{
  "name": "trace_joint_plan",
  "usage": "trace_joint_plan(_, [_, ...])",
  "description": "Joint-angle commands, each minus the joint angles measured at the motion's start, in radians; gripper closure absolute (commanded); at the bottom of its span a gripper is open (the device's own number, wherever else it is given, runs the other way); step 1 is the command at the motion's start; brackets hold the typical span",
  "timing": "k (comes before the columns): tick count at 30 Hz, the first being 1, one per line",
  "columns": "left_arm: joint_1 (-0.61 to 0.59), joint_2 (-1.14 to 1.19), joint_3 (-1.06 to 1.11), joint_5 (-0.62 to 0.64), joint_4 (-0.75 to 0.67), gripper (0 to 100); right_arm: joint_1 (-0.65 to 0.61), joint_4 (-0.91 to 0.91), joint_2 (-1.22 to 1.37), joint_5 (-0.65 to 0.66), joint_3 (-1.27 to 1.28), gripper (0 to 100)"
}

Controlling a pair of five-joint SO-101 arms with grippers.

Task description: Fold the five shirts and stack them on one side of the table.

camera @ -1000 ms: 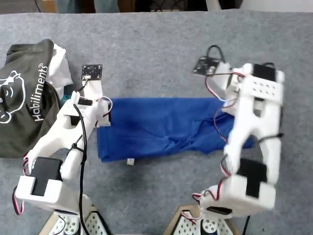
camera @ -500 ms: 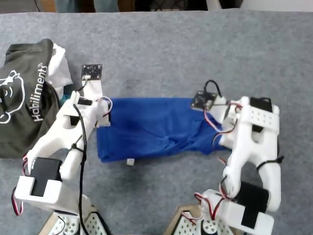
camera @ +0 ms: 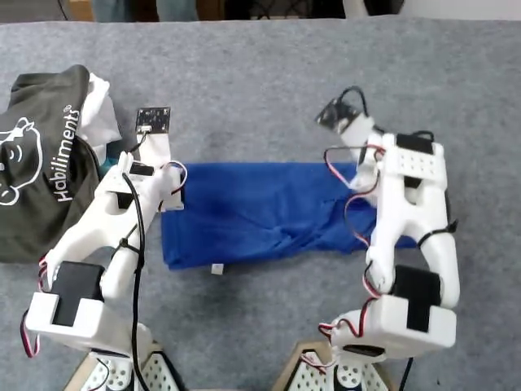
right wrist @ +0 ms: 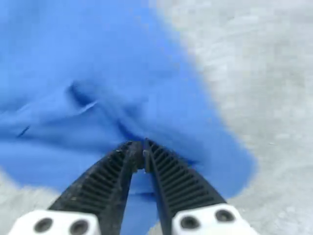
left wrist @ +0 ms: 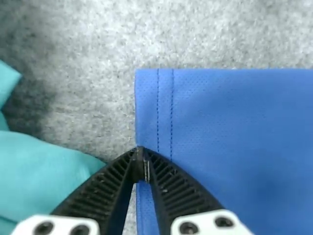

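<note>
Over blue shirt point(camera: 252, 212), left end effector point(left wrist: 141, 155) pinches hem; right end effector point(right wrist: 143, 147) closed.

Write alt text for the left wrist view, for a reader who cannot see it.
The left gripper is shut on the stitched edge of a blue shirt that lies flat on the grey table. A teal cloth lies on the gripper's other side from the shirt.

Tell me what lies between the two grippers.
The blue shirt stretches from the left gripper to the right gripper, as the high view shows.
</note>
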Motion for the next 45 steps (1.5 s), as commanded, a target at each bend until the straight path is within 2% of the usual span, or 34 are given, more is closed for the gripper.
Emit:
trace_joint_plan(1, [-0.008, -0.008, -0.019, 0.002, 0.012, 97, 0.011, -0.009, 0.008, -0.086, -0.122, 98.3])
trace_joint_plan(3, [-0.008, -0.008, -0.019, 0.002, 0.012, 97, 0.025, 0.1, 0.004, -0.077, -0.177, 98.2])
trace_joint_plan(7, [-0.01, -0.008, -0.019, 0.002, 0.012, 97, 0.046, 0.457, -0.021, 0.097, -0.255, 98.3])
trace_joint_plan(9, [-0.01, -0.008, -0.019, 0.002, 0.012, 97, 0.063, 0.568, -0.036, 0.146, -0.255, 98.3])
trace_joint_plan(14, [-0.01, -0.008, -0.021, 0.0, 0.026, 97, 0.109, 0.631, -0.041, 0.203, -0.225, 98.2])
trace_joint_plan(16, [-0.01, -0.008, -0.021, 0.0, 0.028, 97, 0.107, 0.628, -0.041, 0.276, -0.165, 98.0])
trace_joint_plan(20, [-0.01, -0.008, -0.024, 0.0, 0.031, 97, 0.086, 0.511, -0.041, 0.299, -0.033, 98.0])
trace_joint_plan(31, [-0.01, -0.006, -0.027, 0.0, 0.031, 97, 0.08, -0.089, -0.041, 0.292, 0.148, 98.3])
trace_joint_plan(36, [-0.01, -0.006, -0.028, 0.0, 0.031, 97, 0.051, -0.239, -0.048, 0.107, 0.13, 98.3])
trace_joint_plan(45, [-0.01, -0.006, -0.028, 0.0, 0.031, 97, 0.008, -0.226, -0.051, -0.192, 0.053, 98.3])
